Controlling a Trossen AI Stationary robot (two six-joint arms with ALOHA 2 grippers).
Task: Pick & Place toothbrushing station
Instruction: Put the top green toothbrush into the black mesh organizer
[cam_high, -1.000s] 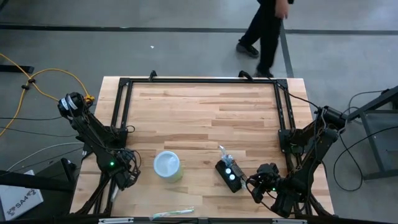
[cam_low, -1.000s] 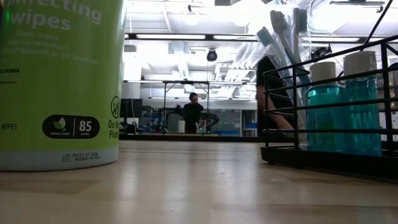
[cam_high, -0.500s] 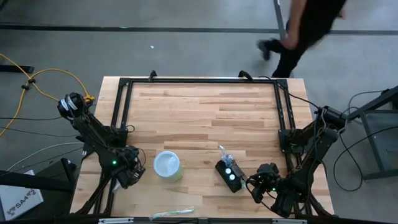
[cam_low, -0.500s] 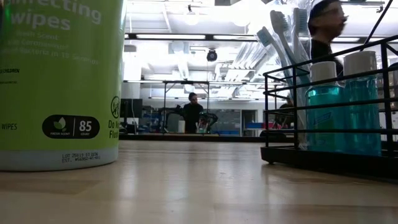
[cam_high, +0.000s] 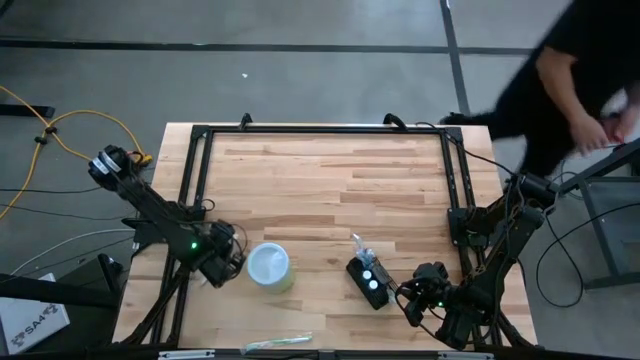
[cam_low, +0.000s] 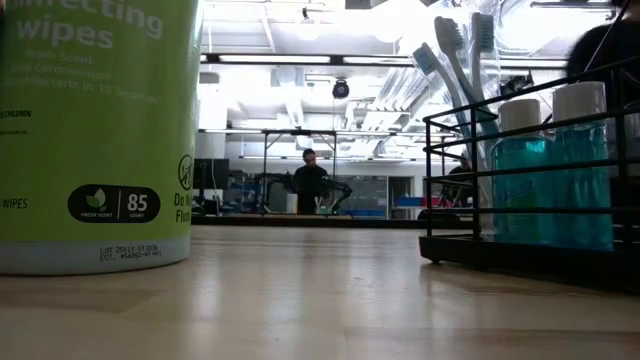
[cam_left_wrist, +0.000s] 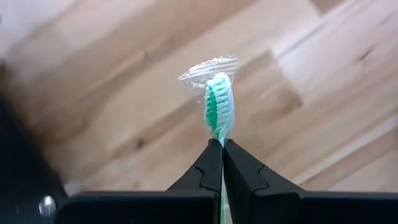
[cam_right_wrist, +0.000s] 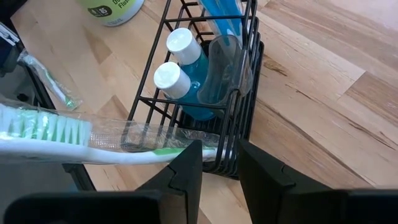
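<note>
The toothbrushing station (cam_high: 368, 281) is a small black wire rack holding two blue bottles with white caps and some toothbrushes. It stands on the table right of the middle and shows in the low view (cam_low: 530, 170) and the right wrist view (cam_right_wrist: 205, 81). My left gripper (cam_high: 232, 262) is beside the green wipes canister (cam_high: 268, 266), shut on a wrapped green-and-white toothbrush (cam_left_wrist: 219, 106). My right gripper (cam_high: 405, 298) is open just right of the station, its fingers pointing at it (cam_right_wrist: 219, 163). Another wrapped toothbrush (cam_right_wrist: 74, 140) lies across the right wrist view. My left gripper pinches the toothbrush between its two fingers just below the bristle head (cam_left_wrist: 222, 142). The toothbrush lies along the fingers, its wrapped head sticking out past the fingertips, clear of the table. My right gripper: the wrapped toothbrush's end (cam_right_wrist: 208, 152) reaches one finger (cam_right_wrist: 186, 168); I cannot tell whether they touch.
A third wrapped toothbrush (cam_high: 275, 343) lies near the table's front edge. A black frame (cam_high: 320, 130) runs along the far, left and right sides of the table. A person (cam_high: 570, 90) moves on the floor beyond the far right corner.
My left gripper has gone toward the table's right edge and a little toward the far edge, up to the wipes canister. The person beyond the far edge has walked to the right. The station and my right gripper have kept still.
</note>
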